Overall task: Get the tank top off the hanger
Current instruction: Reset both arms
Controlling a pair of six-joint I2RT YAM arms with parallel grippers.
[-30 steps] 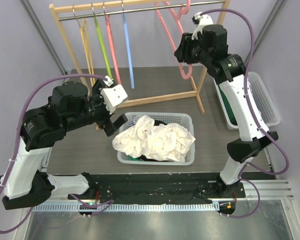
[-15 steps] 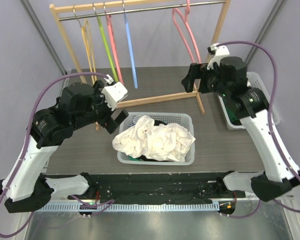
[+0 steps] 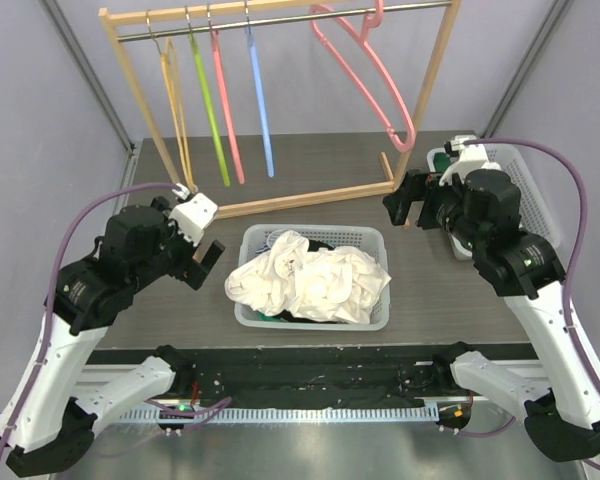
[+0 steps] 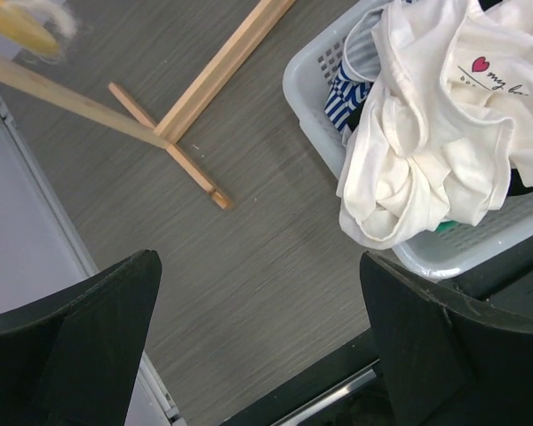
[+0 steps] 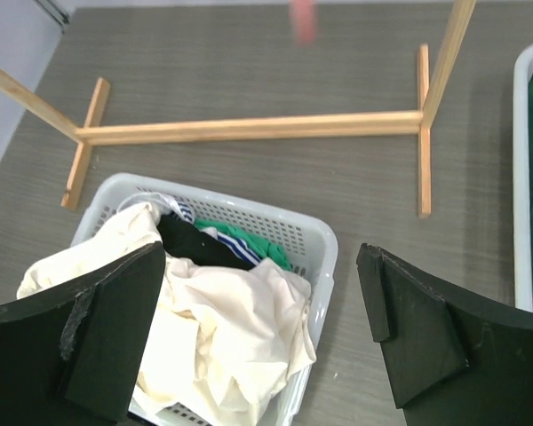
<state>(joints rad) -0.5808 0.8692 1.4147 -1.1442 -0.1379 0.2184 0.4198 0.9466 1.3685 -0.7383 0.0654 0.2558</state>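
The left fingers (image 4: 80,346) stand spread wide with nothing between them, hovering over the tabletop (image 3: 160,300) at the left of the overhead frame, just beside the basket (image 3: 372,238). The right fingers (image 5: 426,337) are spread just as wide and hold nothing, up at the right of that frame, near the rack's (image 3: 280,200) right foot. The tank top (image 3: 310,280), cream-white with a small heart print, lies crumpled on top of the heap in the basket at the centre, one fold drooping over the left rim. Under it show bits of green, black and blue-striped cloth. The pink hanger (image 3: 365,65) hangs tilted from the rail at the upper right, well apart from the tank top. A bin (image 3: 535,215) with something green in it sits at the right edge
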